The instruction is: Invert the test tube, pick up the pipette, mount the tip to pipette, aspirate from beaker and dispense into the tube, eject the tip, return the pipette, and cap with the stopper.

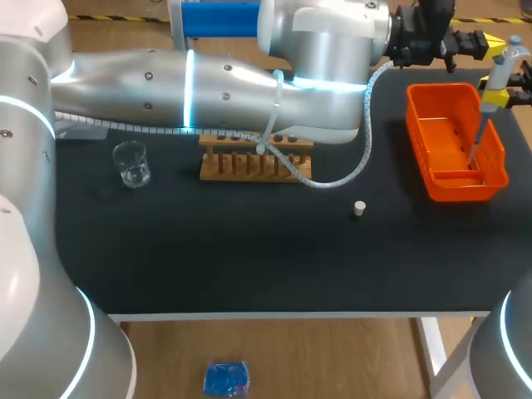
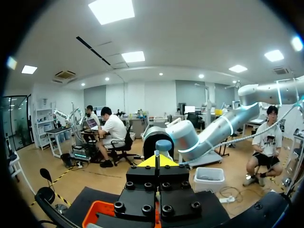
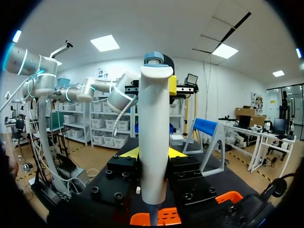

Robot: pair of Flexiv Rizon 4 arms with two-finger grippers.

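Note:
My right gripper is shut on the white pipette, which it holds upright over the orange bin; the thin tip hangs down inside the bin. In the right wrist view the pipette stands between the yellow fingers. My left arm crosses the table, and its shut gripper is at the pipette's top; its own view shows the pipette's blue-grey knob just past the closed yellow tips. The glass beaker stands at the left. The white stopper lies on the mat.
A wooden tube rack stands mid-table, partly hidden under my left arm and its cable. The black mat ends at the table's front edge. The orange bin lies below both grippers.

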